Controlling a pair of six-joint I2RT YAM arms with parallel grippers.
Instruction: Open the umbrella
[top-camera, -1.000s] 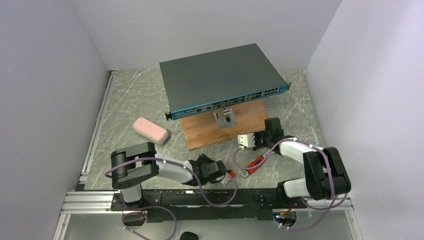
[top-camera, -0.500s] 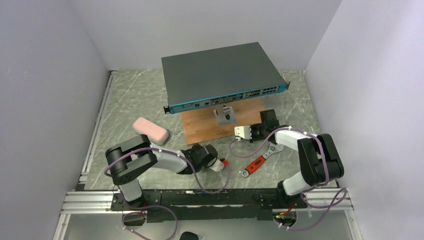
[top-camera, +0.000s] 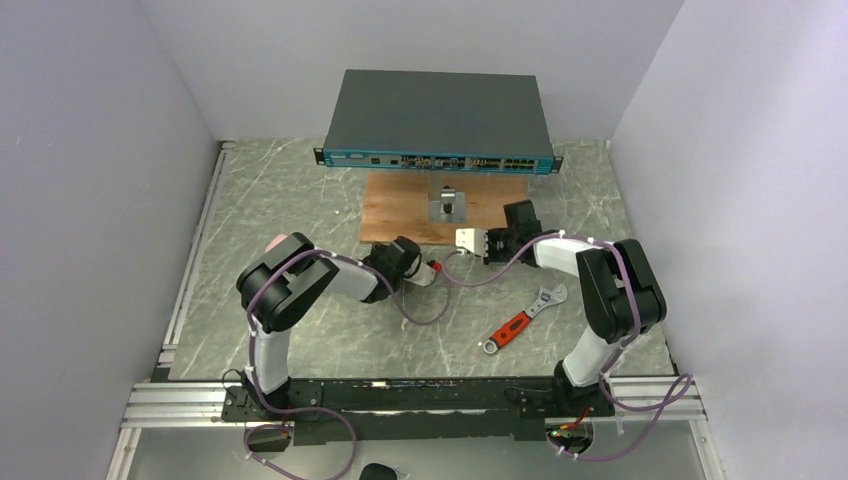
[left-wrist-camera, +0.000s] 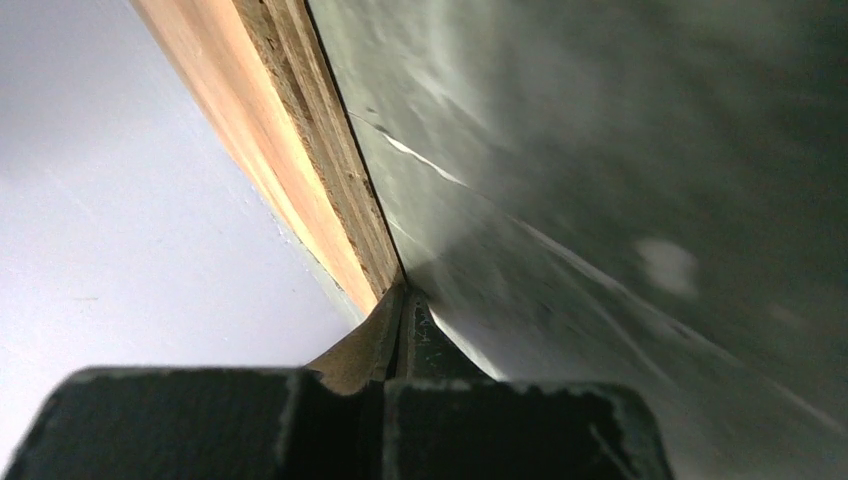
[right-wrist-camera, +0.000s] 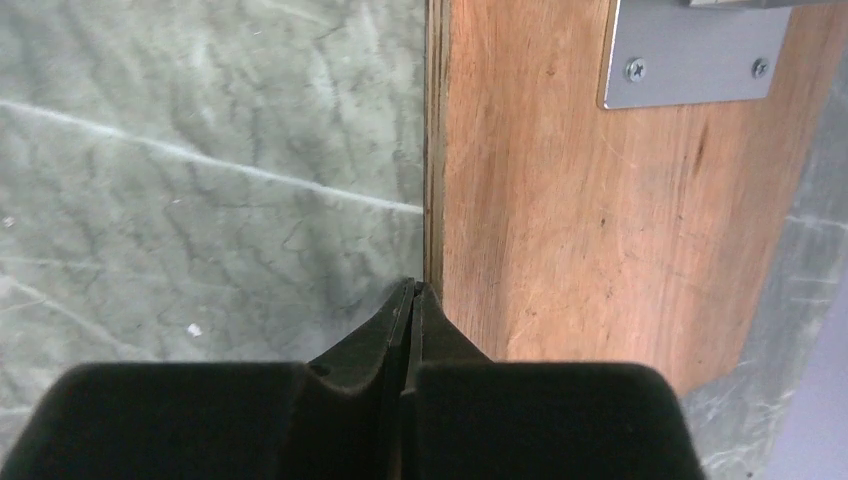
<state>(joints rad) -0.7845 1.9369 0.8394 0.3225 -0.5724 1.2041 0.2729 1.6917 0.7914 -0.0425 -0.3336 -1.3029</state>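
Pinkish fabric of the collapsed umbrella (top-camera: 281, 243) shows just behind the left arm's elbow. It lies on the marble counter (top-camera: 270, 190), off to the left of the wooden board (top-camera: 395, 210), and neither arm touches it. The left gripper (left-wrist-camera: 402, 318) has its fingers pressed together on nothing, tips at the board's edge. The right gripper (right-wrist-camera: 412, 300) is likewise pressed together and empty at the board's edge. A red-handled wrench (top-camera: 518, 321) lies near the right arm.

Collapsed pinkish umbrella (top-camera: 281, 243), mostly hidden, lying left-centre.
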